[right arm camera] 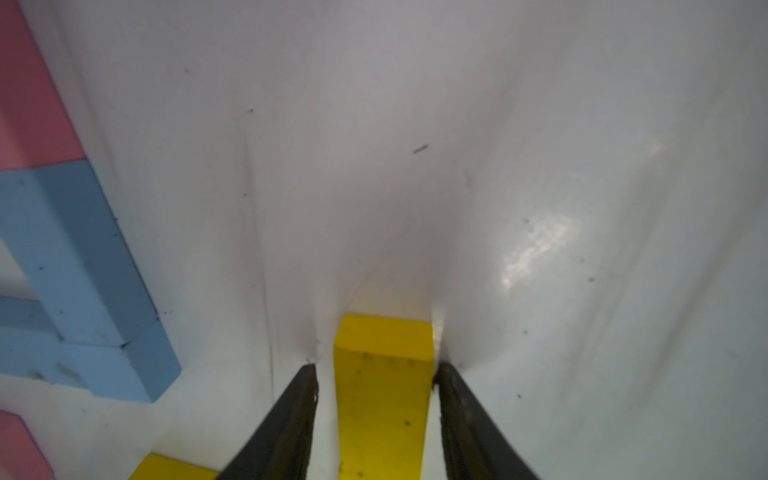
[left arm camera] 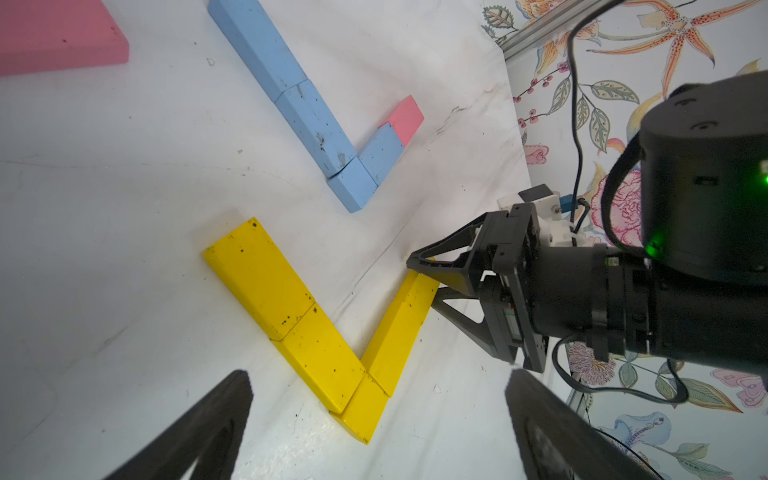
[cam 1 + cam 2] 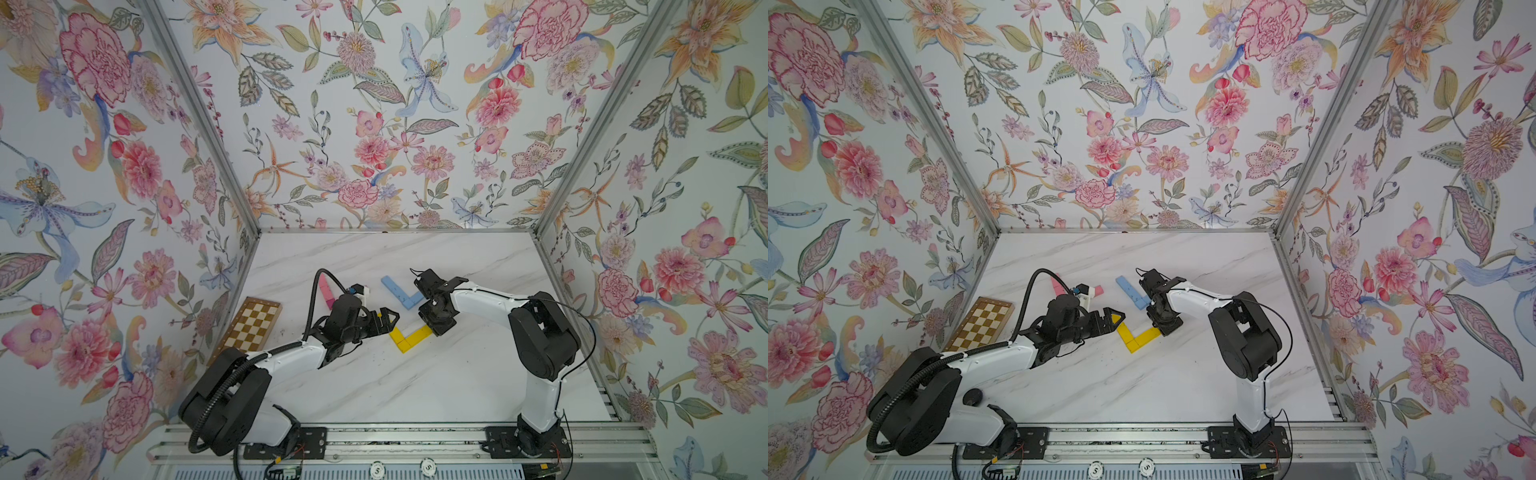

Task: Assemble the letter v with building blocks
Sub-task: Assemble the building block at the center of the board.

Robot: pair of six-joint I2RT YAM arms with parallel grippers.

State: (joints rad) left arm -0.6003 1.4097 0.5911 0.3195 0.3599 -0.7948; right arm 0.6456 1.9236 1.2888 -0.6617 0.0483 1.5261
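Well left of the V of flat matte yellow blocks [image 3: 409,340] lies the brown-and-cream checkered board [image 3: 253,324]. The long pink blocks [image 3: 325,291] lie left of the V and beyond it. The left gripper [image 3: 392,324] hangs at the V's left arm tip, jaws spread wide and empty. Just beyond the V sits a light blue block V [image 3: 401,293]. At the V's right arm tip, the right gripper [image 2: 420,284] straddles the end block with its jaws parted and a gap on one side, not clamping it.

Yellow blocks [image 3: 413,340] lying flat as a V, right of the checkered board [image 3: 253,326]; blue blocks [image 3: 397,293], another V, farther back.
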